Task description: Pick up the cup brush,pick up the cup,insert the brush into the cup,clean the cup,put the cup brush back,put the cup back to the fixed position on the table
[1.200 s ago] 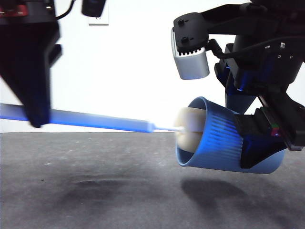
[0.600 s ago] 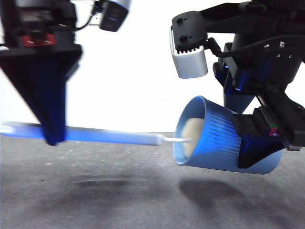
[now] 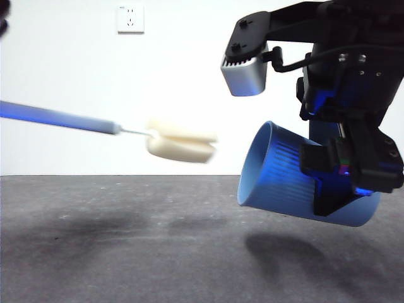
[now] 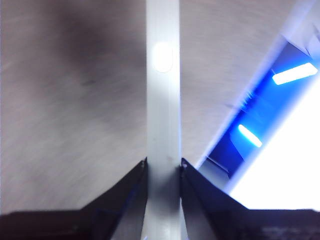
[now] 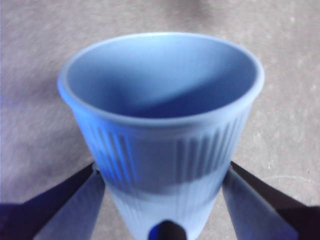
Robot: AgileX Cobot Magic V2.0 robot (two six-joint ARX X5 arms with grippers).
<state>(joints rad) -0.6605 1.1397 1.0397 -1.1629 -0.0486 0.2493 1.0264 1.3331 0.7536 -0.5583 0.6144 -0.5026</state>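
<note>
The right gripper [image 3: 344,183] holds the light blue ribbed cup [image 3: 284,180] in the air above the dark grey tabletop [image 3: 158,252], on the right side of the front view. The cup is tipped nearly onto its side, its open mouth turned toward the left and its base showing past the black gripper body. In the right wrist view the gripper's [image 5: 162,200] two fingers [image 5: 75,205] are closed against opposite sides of the cup's [image 5: 162,125] lower ribbed wall, and the inside of the cup shows as plain blue. The cup brush [image 3: 113,129] hangs in the air to the left of the cup, well clear of the tabletop and lying close to level, with its cream-yellow sponge head [image 3: 182,146] pointing toward the cup's mouth. The sponge sits outside the cup, just beside the rim and apart from it, slightly higher than the middle of the opening. The slim grey handle [image 3: 57,118] runs off the left edge of the front view, so the left arm itself is barely seen there. In the left wrist view, the left gripper's [image 4: 163,170] fingers [image 4: 131,187] are clamped on either side of the brush handle [image 4: 162,100], which extends straight away from the camera over the tabletop [image 4: 65,100]. A white wall socket [image 3: 130,18] sits high on the wall behind.
</note>
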